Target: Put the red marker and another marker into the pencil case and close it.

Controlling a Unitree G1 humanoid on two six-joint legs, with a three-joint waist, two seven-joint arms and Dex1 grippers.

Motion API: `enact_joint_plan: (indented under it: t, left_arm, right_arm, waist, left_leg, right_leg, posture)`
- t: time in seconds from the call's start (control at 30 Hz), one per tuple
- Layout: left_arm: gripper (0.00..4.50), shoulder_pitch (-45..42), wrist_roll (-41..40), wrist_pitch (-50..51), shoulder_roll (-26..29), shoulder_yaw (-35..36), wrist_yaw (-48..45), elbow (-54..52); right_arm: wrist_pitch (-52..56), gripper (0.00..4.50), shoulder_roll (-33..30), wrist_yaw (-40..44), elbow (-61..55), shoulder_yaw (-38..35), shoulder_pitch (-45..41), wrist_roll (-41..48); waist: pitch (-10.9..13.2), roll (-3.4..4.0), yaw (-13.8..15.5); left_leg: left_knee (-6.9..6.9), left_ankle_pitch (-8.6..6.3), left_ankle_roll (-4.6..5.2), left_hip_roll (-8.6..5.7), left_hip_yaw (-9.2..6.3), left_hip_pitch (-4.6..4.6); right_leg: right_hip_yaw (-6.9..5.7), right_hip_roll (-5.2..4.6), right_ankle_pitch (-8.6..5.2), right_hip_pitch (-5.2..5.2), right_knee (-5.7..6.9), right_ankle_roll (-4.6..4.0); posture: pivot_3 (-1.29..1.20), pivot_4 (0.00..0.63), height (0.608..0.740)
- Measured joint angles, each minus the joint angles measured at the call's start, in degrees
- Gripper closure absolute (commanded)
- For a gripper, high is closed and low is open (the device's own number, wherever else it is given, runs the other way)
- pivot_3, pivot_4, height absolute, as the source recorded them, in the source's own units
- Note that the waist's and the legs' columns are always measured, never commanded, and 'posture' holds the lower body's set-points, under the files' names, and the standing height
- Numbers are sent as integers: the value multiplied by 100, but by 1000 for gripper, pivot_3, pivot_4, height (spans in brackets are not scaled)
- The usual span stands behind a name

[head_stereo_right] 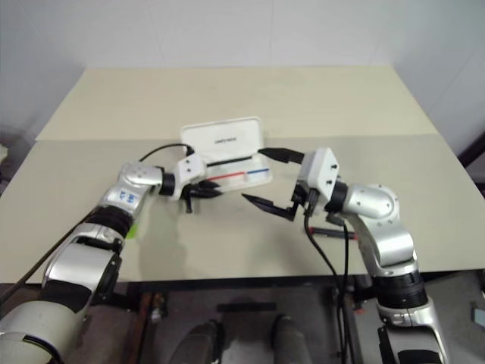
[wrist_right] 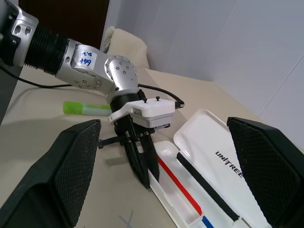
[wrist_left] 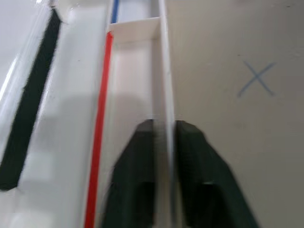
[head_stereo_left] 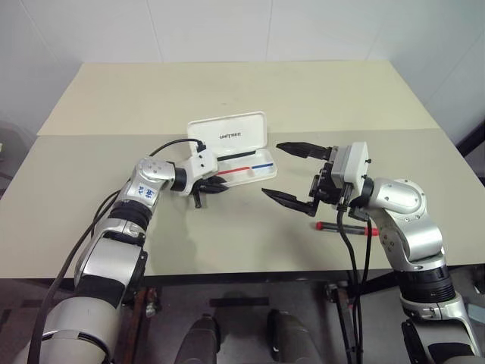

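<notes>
Pencil case (head_stereo_left: 235,148) open on table (head_stereo_left: 303,98), lid up. Left gripper (wrist_right: 142,164) clenched on its near wall. Right gripper (head_stereo_left: 292,173) spread wide, empty, above table. Red marker (head_stereo_left: 345,227) under right arm. Green highlighter (wrist_right: 88,108) beside left arm.
</notes>
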Motion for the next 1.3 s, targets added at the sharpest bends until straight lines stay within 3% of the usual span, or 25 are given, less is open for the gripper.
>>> enact_joint_plan:
  t: [0.33,0.57,0.87,1.13,1.3]
  left_arm:
    - [4489,156,-79,-67,81,28,-564,-317]
    - [4489,1090,-347,212,426,46,-1116,-1967]
    - [4489,2460,-666,1740,826,63,-1129,-4631]
    - [4489,2750,-706,1931,940,62,-934,-4983]
    - [3057,2837,-780,1677,942,28,-917,-4880]
  right_arm:
    - [-8,0,-96,94,56,-6,-117,16]
    - [-19,0,-158,210,253,-37,-3,26]
    - [8,0,-481,543,287,-129,732,125]
    - [108,0,-732,684,290,-273,841,216]
    - [137,0,-730,683,286,-271,840,225]
  waist:
    - [0,0,0]
    - [0,0,-1]
    - [0,1,-2]
    - [0,1,-18]
    - [0,1,-6]
  left_leg:
    - [-4,-6,4,1,-2,-4]
    - [-6,-12,5,4,-1,-11]
    - [1,-14,5,6,0,-2]
    - [2,-12,3,7,1,16]
    - [2,-13,3,5,2,15]
  right_leg:
    - [0,0,-5,0,1,3]
    - [1,-1,-7,-2,0,5]
    - [6,-2,-13,3,-9,0]
    - [10,-1,-16,10,7,-7]
    - [11,-4,-15,10,4,-6]
  posture:
    - [0,150,740]
    - [0,150,740]
    - [0,150,740]
    - [0,150,740]
    - [0,150,740]
